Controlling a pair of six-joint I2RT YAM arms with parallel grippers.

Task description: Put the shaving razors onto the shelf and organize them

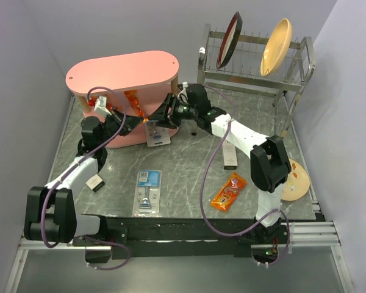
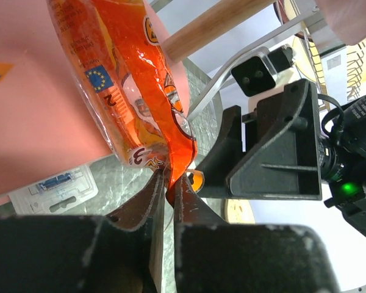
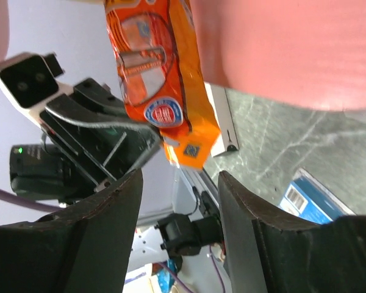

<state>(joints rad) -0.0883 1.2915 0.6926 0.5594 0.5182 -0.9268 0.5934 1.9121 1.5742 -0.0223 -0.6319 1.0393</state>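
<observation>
One razor pack (image 1: 147, 191) lies flat on the table in front of the pink shelf (image 1: 123, 74). A second razor pack (image 1: 158, 136) lies by the shelf's foot; it also shows in the left wrist view (image 2: 53, 186), and the first pack's blue card shows in the right wrist view (image 3: 310, 199). My left gripper (image 1: 136, 120) (image 2: 169, 180) is shut on the edge of an orange snack packet (image 2: 134, 91) at the shelf's lower tier. My right gripper (image 1: 159, 116) (image 3: 180, 177) is open and empty, facing the same packet (image 3: 161, 73) from the other side.
Another orange snack packet (image 1: 227, 191) lies right of centre. A tall white-and-black box (image 1: 230, 155) lies beside the right arm, a small box (image 1: 96, 182) beside the left. A metal dish rack (image 1: 256, 67) with plates stands back right. A wooden plate (image 1: 294, 180) lies at the right edge.
</observation>
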